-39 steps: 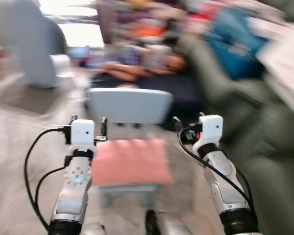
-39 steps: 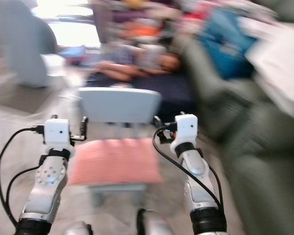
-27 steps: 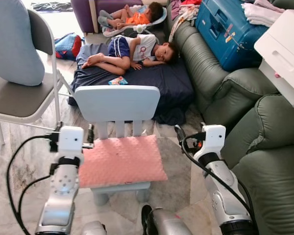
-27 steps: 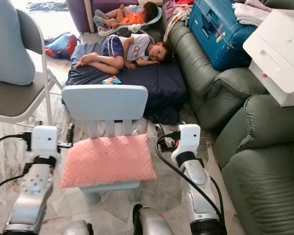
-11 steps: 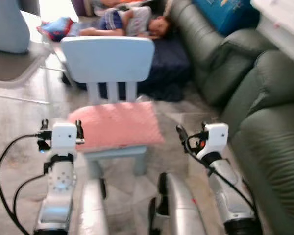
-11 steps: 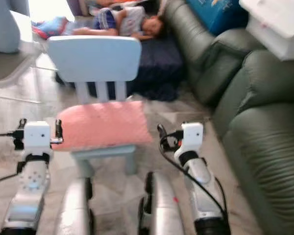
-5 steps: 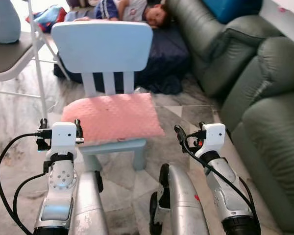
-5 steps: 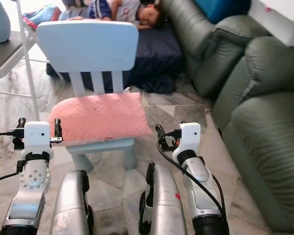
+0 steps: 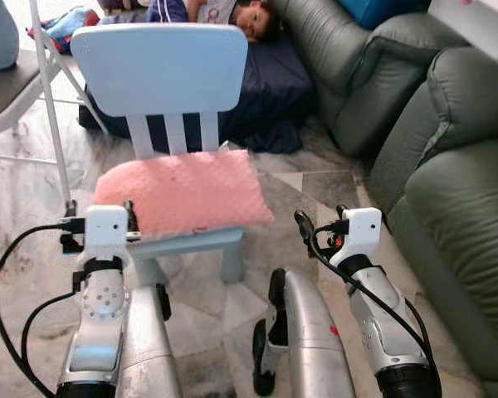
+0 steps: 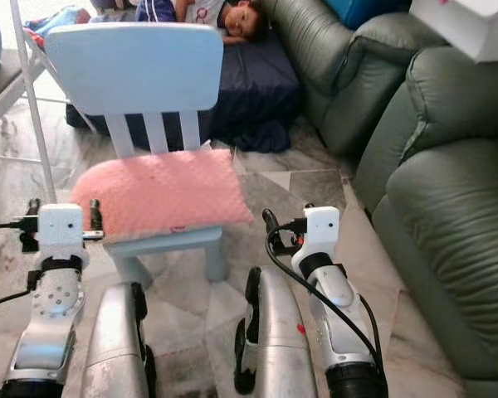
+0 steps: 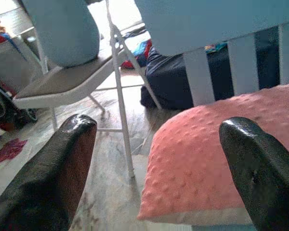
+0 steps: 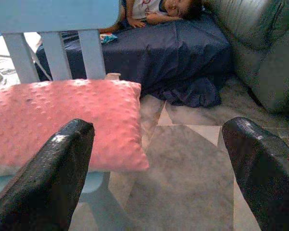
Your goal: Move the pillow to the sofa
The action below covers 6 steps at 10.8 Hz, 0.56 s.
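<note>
Cam tilted down; both claws (image 9: 98, 209) (image 9: 319, 222) spread, empty, short of pillow (image 9: 183, 189).

In front of me: small light-blue chair (image 9: 162, 75) with 3 back slats, on marbled tile floor (image 9: 17, 186). Behind it a dark navy mattress (image 9: 270, 79) with a person (image 10: 201, 11) lying on it. To my left a grey folding chair (image 9: 21, 83). White box (image 10: 465, 25) at upper right.
</note>
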Tool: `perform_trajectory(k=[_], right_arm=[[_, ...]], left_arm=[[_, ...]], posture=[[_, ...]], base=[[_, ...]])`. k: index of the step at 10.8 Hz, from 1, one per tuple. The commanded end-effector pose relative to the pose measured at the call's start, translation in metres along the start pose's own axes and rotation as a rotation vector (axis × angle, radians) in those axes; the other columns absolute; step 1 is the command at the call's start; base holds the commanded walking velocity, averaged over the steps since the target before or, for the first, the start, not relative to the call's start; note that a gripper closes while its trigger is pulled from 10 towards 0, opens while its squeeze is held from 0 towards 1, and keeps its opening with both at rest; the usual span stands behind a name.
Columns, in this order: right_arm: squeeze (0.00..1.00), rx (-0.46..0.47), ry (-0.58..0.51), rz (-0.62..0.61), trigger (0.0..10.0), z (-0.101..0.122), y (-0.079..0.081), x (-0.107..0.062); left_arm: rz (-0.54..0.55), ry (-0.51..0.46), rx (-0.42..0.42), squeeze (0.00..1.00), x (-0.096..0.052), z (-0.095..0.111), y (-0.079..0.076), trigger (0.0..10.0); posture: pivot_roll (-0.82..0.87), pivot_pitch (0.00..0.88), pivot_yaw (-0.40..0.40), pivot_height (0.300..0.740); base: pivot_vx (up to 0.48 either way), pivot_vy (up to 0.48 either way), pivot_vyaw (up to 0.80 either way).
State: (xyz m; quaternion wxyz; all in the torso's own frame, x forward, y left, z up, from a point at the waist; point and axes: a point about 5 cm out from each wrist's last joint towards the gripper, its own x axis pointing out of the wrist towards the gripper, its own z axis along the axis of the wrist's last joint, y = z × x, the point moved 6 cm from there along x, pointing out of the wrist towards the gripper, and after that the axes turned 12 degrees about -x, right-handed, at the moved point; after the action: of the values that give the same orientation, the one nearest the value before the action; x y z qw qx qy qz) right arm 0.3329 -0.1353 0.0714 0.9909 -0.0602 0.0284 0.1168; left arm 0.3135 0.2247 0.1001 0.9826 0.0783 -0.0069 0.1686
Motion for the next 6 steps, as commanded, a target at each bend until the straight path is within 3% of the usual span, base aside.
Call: perform_trajectory(k=[1,2,5,6], right_arm=[[0.00,-0.002,0.011,-0.010,10.0,-0.0032,-0.0025,-0.0008],[0.00,-0.024,0.010,0.011,10.0,-0.0030,-0.0003,-0.0004],[0.00,-0.029,0.003,0.016,10.0,-0.0020,0.0006,-0.0015],[0.00,-0.028,0.004,0.018,10.0,-0.0020,0.0011,-0.0015]], left_arm=[[0.013,0.006,0.005,0.00,0.0000,-0.0008,0.0030,10.0],[0.021,0.012,0.041,0.00,0.0013,-0.0038,0.0057,10.0],[0.028,0.017,0.044,0.00,0.0020,-0.0048,0.0063,10.0],[0.023,0.018,0.047,0.00,0.0022,-0.0050,0.0057,10.0]], posture=[[-0.01,0.150,-0.071,0.513],[-0.02,0.151,-0.072,0.513],[-0.02,0.152,-0.075,0.513],[-0.02,0.153,-0.075,0.513]], base=[[0.000,0.000,0.00],[0.000,0.000,0.00],[0.000,0.000,0.00],[0.274,0.000,0.00]])
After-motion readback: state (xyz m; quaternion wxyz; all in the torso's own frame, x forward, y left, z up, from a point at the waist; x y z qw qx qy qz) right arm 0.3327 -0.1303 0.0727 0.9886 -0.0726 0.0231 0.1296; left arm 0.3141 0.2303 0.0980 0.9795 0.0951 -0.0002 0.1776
